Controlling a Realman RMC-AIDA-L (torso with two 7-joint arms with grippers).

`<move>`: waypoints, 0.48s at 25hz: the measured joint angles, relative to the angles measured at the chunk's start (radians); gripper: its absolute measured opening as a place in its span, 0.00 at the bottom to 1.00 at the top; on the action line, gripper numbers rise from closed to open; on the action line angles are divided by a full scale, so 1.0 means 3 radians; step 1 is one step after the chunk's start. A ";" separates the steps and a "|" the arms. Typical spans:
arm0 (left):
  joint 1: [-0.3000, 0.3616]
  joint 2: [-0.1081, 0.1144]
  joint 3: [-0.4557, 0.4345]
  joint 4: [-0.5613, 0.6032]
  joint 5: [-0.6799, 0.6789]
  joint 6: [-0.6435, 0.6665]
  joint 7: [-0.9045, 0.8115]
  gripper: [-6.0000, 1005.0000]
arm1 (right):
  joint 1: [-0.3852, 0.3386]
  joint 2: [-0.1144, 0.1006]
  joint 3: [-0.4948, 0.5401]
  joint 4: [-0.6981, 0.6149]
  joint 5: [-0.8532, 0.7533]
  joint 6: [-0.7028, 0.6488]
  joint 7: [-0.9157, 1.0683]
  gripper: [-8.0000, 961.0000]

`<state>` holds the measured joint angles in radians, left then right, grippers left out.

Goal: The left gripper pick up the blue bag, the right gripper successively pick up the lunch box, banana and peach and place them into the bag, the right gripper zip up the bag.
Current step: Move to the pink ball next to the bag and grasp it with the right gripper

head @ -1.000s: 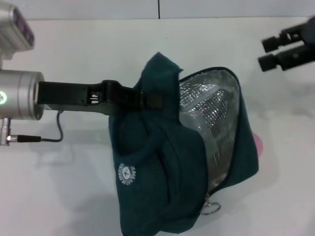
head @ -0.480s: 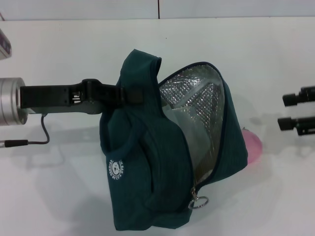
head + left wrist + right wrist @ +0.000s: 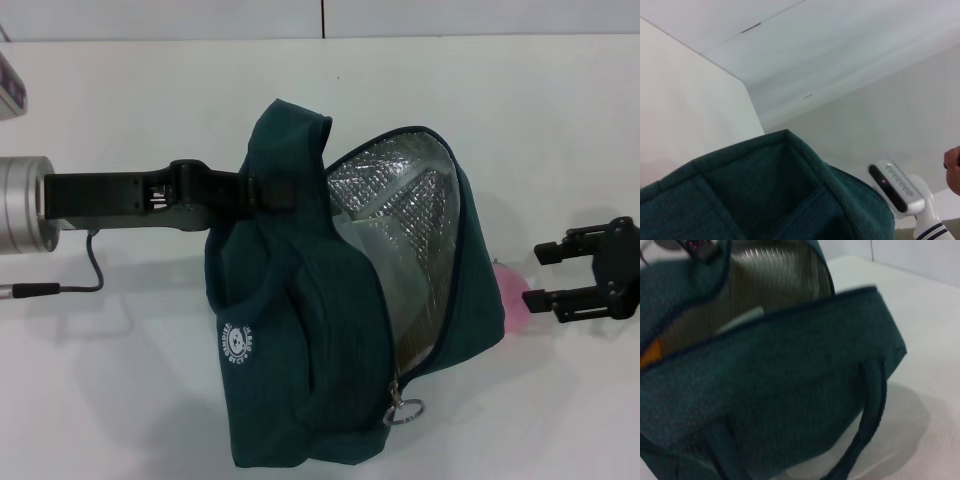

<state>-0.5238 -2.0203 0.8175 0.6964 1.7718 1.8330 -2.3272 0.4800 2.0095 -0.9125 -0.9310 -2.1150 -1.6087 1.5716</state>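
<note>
Blue bag [image 3: 300,340] hangs above the white table [image 3: 120,100], mouth unzipped toward the robot's right, foil lining [image 3: 405,250] exposed, metal ring pull [image 3: 404,412] at its near corner. Right of the bag, the peach [image 3: 512,292] lies partly hidden behind it, the right gripper [image 3: 540,275] beside it with fingers spread. Left gripper [image 3: 285,193], clamped on the bag's upper fabric, holds it.

Dark teal-blue bag [image 3: 300,330] with silver quilted foil lining [image 3: 405,230] and round white logo [image 3: 236,345], pink peach [image 3: 510,290], black right hand [image 3: 545,275], white surface [image 3: 140,100]
</note>
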 joint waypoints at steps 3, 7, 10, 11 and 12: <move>-0.0004 0.0000 0.0000 0.0000 0.0000 0.0000 0.0000 0.06 | -0.0001 0.0007 -0.0181 0.0017 0.0016 0.0170 -0.0002 0.70; -0.0012 0.0000 0.0000 0.0000 0.0000 0.0000 0.0000 0.06 | 0.0018 0.0014 -0.0297 0.0041 0.0032 0.0300 -0.0004 0.70; -0.0013 0.0000 0.0000 0.0000 -0.0001 0.0000 0.0001 0.06 | 0.0050 0.0020 -0.0381 0.0070 0.0038 0.0362 -0.0005 0.69; -0.0013 0.0000 0.0000 0.0000 -0.0001 0.0000 0.0001 0.06 | 0.0068 0.0022 -0.0403 0.0094 0.0039 0.0378 -0.0005 0.69; -0.0014 0.0000 0.0000 0.0000 -0.0003 0.0000 0.0001 0.06 | 0.0088 0.0023 -0.0423 0.0123 0.0042 0.0387 -0.0006 0.69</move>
<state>-0.5279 -2.0203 0.8175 0.6964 1.7710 1.8330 -2.3271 0.5063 2.0164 -1.0395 -0.8940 -2.1025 -1.4924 1.5699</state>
